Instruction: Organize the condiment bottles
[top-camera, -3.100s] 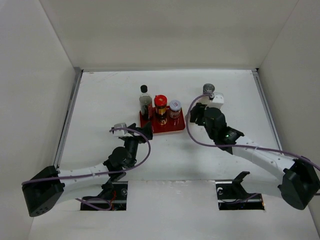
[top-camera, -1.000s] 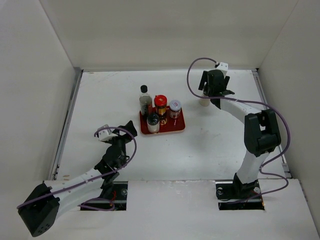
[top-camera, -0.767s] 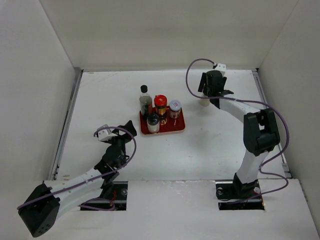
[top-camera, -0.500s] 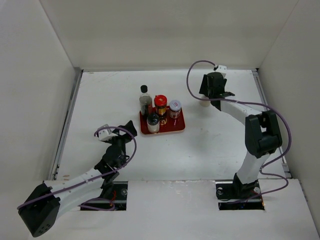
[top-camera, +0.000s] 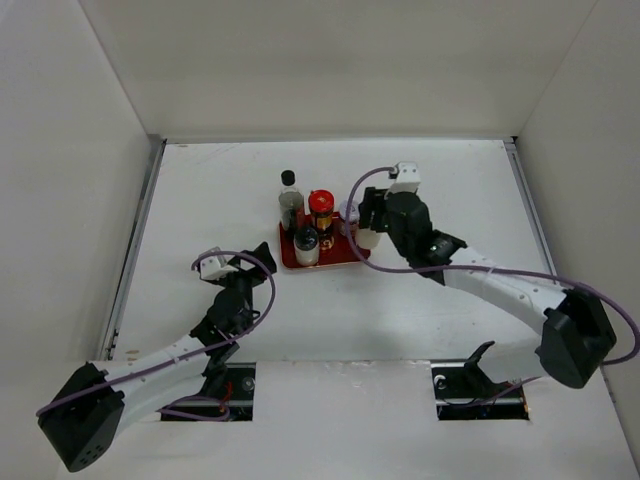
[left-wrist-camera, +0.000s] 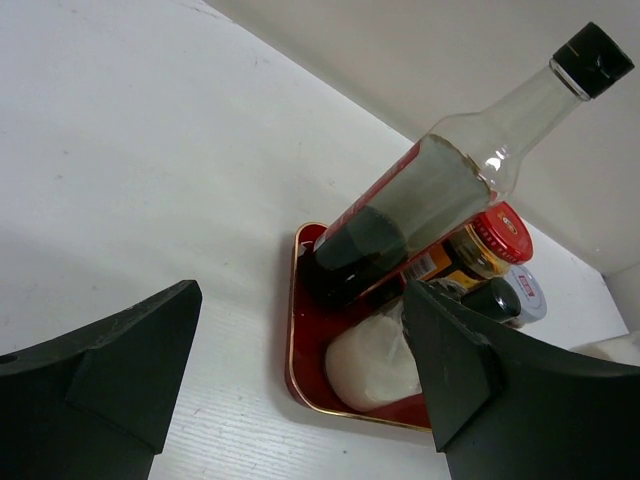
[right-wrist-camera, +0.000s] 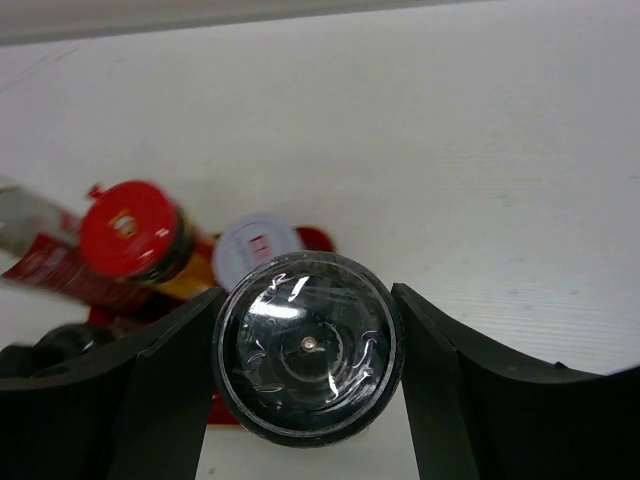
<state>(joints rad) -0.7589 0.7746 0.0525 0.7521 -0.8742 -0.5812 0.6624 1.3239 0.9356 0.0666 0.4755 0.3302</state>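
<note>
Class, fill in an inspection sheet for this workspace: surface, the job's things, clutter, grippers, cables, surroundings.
Surface: white table, carrying a red tray.
Job's things: tall black-capped bottle, red-capped jar, pale-lidded jar and dark-topped shaker stand on the tray. A second shaker is held at the tray's right edge; cannot tell whether it touches down.
Clutter: nothing seen.
Grippers: left gripper open and empty, facing the tray; right gripper shut on the second shaker.
Cables: purple cables loop from each arm.
Surroundings: white walls on three sides.
</note>
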